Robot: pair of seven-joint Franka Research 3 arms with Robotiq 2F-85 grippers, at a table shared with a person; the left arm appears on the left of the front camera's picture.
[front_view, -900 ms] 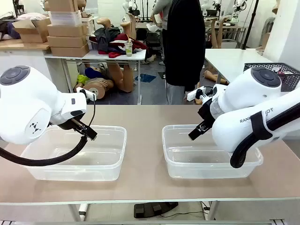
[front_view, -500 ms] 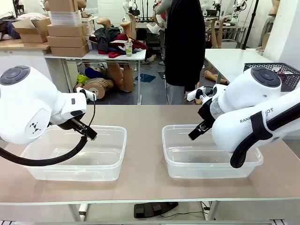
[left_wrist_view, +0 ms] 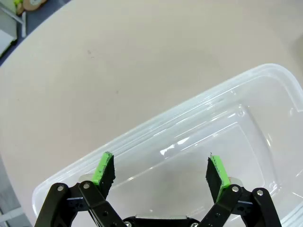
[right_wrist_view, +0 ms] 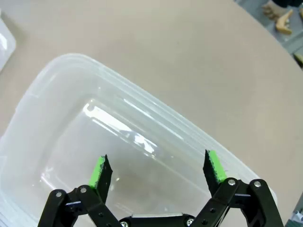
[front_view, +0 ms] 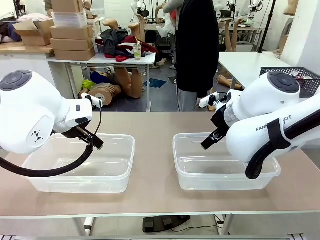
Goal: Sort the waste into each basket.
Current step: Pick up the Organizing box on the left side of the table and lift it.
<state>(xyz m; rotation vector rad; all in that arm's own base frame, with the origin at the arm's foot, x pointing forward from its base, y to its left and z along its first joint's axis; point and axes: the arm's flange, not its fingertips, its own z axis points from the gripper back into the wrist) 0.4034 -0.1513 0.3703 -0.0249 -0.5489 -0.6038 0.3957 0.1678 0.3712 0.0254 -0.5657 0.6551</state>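
Observation:
Two clear plastic tubs stand on the table, the left tub (front_view: 120, 155) under my left arm and the right tub (front_view: 192, 160) under my right arm. Nothing lies in either. My left gripper (left_wrist_view: 161, 169) hangs open above the left tub (left_wrist_view: 199, 113), nothing between its green pads. Over the right tub (right_wrist_view: 71, 94) my right gripper (right_wrist_view: 158, 170) is open too and holds nothing. In the front view both grippers are visible at the ends of the arms' white bodies. No cans or bottles show in any view.
A person in black (front_view: 197, 50) stands at the far side of the table. A dark grey lattice basket (front_view: 295, 80) sits on a white table at the right. Bare tabletop (front_view: 155, 130) lies between and beyond the tubs.
Neither arm nor tub has moved. Only the person at the far side has shifted slightly.

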